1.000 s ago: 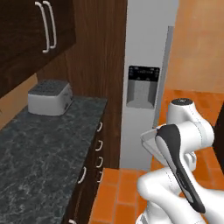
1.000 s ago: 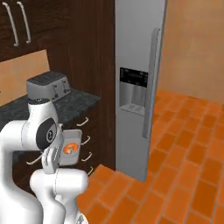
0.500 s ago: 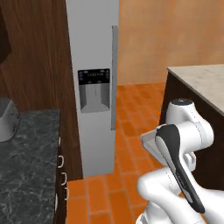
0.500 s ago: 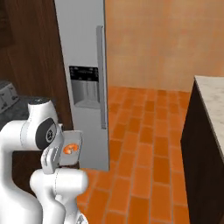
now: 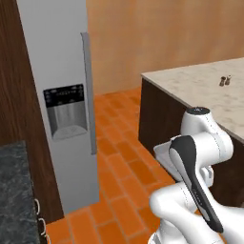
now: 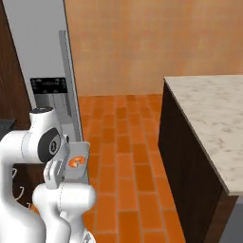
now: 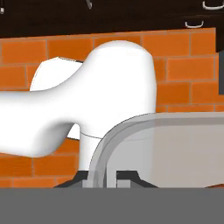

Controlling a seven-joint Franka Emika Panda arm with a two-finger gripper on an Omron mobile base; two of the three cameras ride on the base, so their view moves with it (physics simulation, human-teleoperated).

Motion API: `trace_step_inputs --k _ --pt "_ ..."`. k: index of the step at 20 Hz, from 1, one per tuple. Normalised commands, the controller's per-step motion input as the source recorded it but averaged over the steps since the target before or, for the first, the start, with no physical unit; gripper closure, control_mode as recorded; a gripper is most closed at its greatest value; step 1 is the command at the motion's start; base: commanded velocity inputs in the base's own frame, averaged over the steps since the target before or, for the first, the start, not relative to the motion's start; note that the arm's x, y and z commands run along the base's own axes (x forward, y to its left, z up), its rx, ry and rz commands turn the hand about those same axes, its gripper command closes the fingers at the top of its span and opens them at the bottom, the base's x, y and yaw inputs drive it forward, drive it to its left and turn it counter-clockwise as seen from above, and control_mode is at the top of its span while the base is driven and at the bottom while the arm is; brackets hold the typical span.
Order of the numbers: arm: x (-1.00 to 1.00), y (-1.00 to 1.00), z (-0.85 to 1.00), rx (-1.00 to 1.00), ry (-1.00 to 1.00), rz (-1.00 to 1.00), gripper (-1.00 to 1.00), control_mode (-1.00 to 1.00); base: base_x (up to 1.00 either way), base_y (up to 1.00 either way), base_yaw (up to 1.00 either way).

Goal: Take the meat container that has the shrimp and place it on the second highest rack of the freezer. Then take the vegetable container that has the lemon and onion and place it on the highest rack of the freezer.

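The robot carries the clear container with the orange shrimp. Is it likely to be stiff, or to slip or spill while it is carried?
The clear, shallow container with rounded corners keeps its flat shape in the gripper, so it is probably stiff. Its smooth rim, held near one edge, might slip or tilt. It looks open on top, so the orange shrimp could slide if it tips.

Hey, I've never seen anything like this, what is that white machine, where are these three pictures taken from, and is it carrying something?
It's a rendered kitchen. The white machine is a robot arm on a base that drives. Two cameras ride on the base, behind the arm to its left and right; both look across an orange brick floor at a grey fridge with a dispenser in its door, and at a marble-topped island bearing two small dark items. The third camera sits on the hand, looking along its fingers. The hand grips the rim of a clear container; the right base view shows something orange inside, probably the shrimp.
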Motion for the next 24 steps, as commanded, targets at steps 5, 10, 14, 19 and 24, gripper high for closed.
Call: trace_step_inputs --k 5,10,14,19,24 --pt "0.00 0.00 0.00 0.00 0.00 0.00 1.00 1.00 0.88 -0.02 -0.31" --pt "0.00 0.00 0.00 0.00 0.00 0.00 1.00 1.00 0.82 -0.61 -0.11" --pt "0.00 0.00 0.00 0.00 0.00 0.00 1.00 1.00 0.59 -0.79 0.01" --pt "0.00 0.00 0.00 0.00 0.00 0.00 1.00 1.00 0.96 -0.33 0.12" --pt "0.00 0.00 0.00 0.00 0.00 0.00 1.00 1.00 1.00 0.00 0.25"
